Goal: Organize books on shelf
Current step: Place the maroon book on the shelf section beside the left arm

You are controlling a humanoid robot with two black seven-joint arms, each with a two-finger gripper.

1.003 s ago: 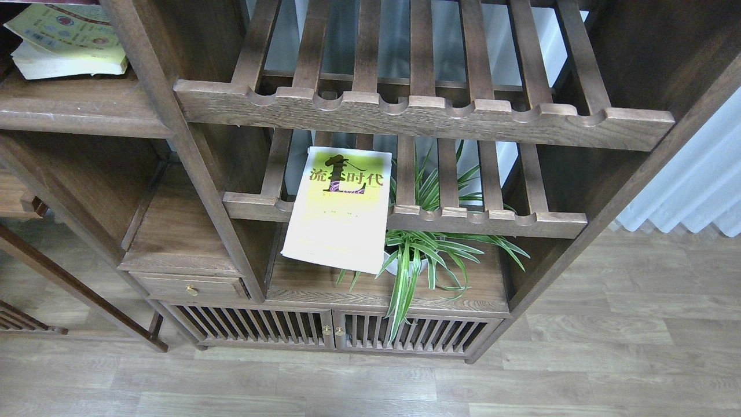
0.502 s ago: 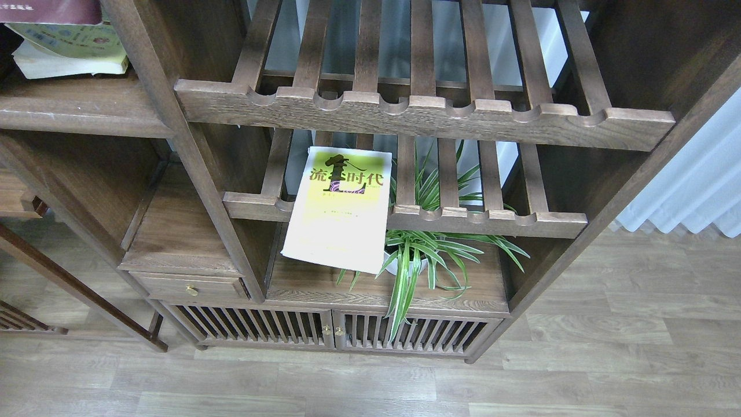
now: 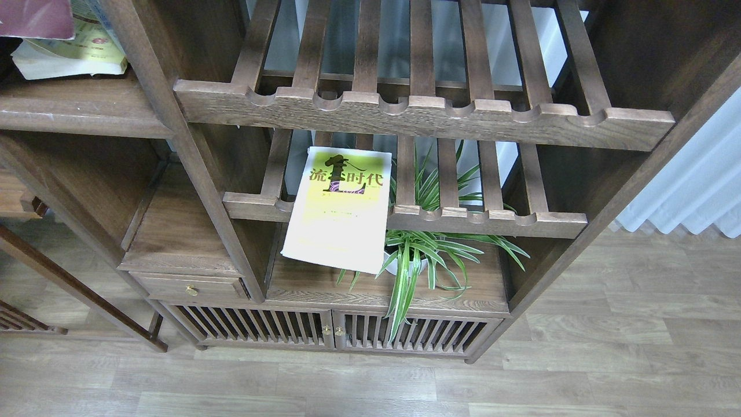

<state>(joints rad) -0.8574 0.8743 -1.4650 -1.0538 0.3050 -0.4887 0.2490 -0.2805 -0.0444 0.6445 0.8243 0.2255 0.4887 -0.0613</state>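
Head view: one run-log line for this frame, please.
maroon book: being moved in front of illustrated book on solid shelf | yellow-green book: overhanging lower slatted rack, by plant | arms: out of view

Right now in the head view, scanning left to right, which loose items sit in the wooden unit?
Maroon book being moved in front of a yellow-green illustrated paperback on the solid dark-brown shelf board → yellow-and-white book with Chinese characters on the lower slatted rack → striped green potted plant.

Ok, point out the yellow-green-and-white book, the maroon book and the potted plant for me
yellow-green-and-white book (image 3: 340, 211): head view, middle of its front cover.
maroon book (image 3: 37, 17): head view, its cover at the top left corner.
potted plant (image 3: 425, 249): head view, its striped leaves.
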